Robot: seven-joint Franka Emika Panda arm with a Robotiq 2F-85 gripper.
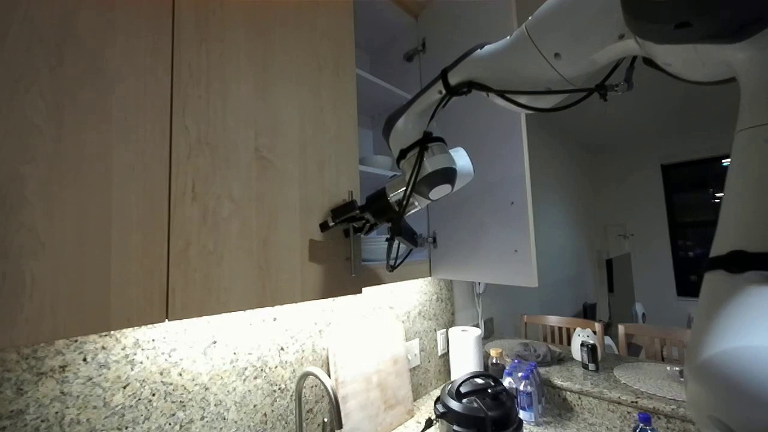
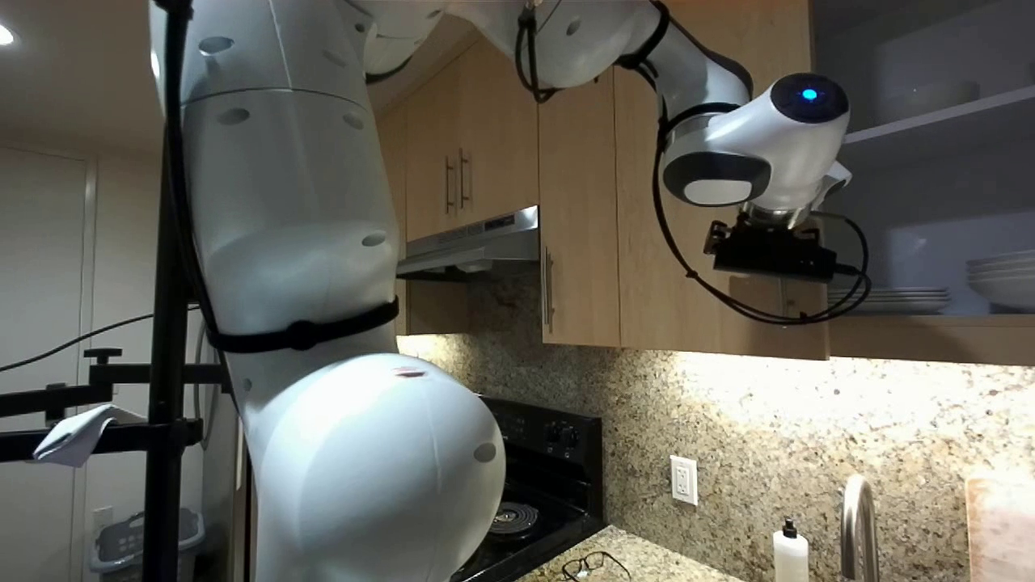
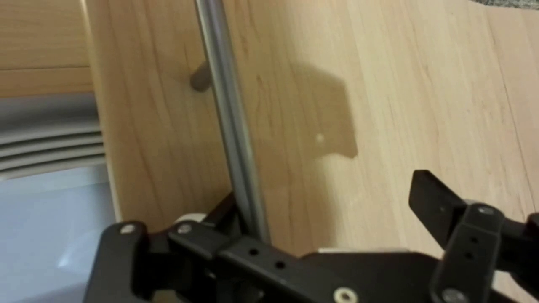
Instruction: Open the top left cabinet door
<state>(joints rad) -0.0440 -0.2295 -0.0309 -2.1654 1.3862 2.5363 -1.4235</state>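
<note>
Your black fingers (image 3: 436, 205) are spread before a flat light-brown wood-grain door (image 1: 264, 150) with a slim silver bar handle (image 3: 233, 120).

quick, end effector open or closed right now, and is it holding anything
End effector: open, jaws wide apart, holding nothing, not closed on the silver handle.

The tall wooden cabinet door (image 1: 258, 150), silver bar handle (image 1: 352, 257) near its edge, looks closed.

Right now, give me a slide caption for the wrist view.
Open jaws at the silver handle of a wood-grain cabinet door, stacked dishes beyond its edge.
</note>
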